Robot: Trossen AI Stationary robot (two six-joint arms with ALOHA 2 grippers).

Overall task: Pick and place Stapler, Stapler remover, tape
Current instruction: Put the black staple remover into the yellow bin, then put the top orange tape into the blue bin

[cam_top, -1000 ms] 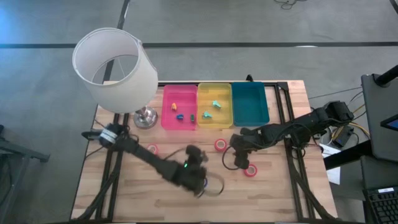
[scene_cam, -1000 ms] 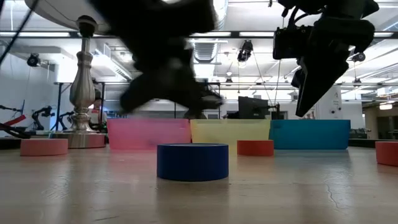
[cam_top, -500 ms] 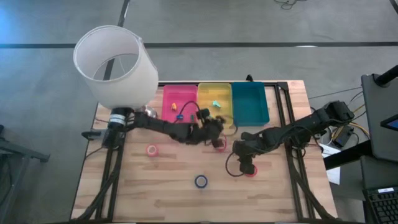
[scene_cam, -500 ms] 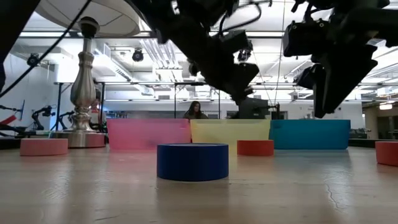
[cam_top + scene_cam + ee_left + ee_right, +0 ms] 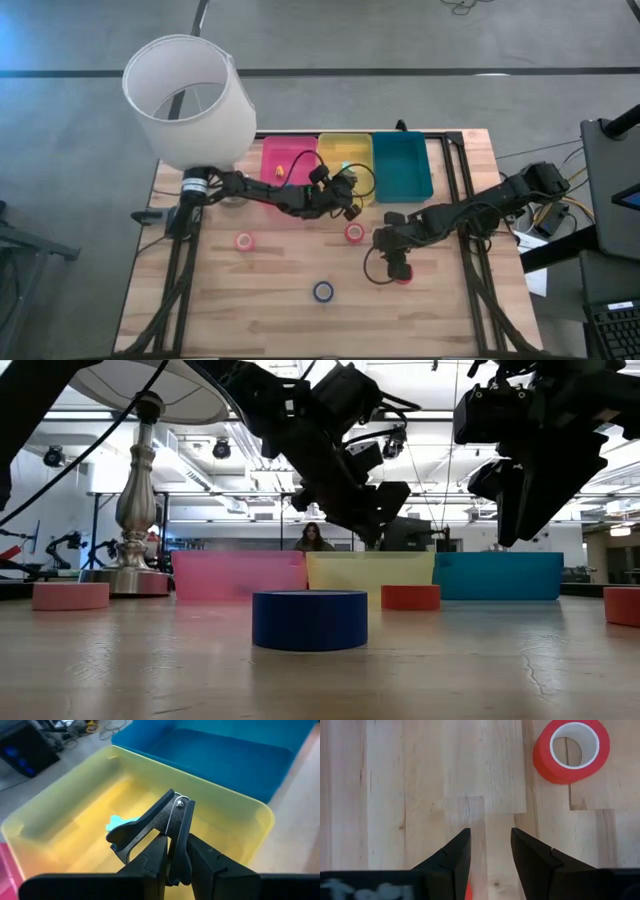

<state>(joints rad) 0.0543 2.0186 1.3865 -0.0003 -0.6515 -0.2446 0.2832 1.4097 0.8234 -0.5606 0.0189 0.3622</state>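
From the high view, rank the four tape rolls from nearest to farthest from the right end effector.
Measured from the right end effector:
1. Red tape roll, partly beneath it.
2. Red roll, below the yellow plastic bin.
3. Dark blue roll, near the front edge.
4. Pink roll, far left.

three bins (image 5: 346, 170) behind four tape rolls (image 5: 323, 291).

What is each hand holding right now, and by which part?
The left hand grips a black staple remover by the free end of one arm, above the yellow bin. The right hand is open over the table, holding nothing.
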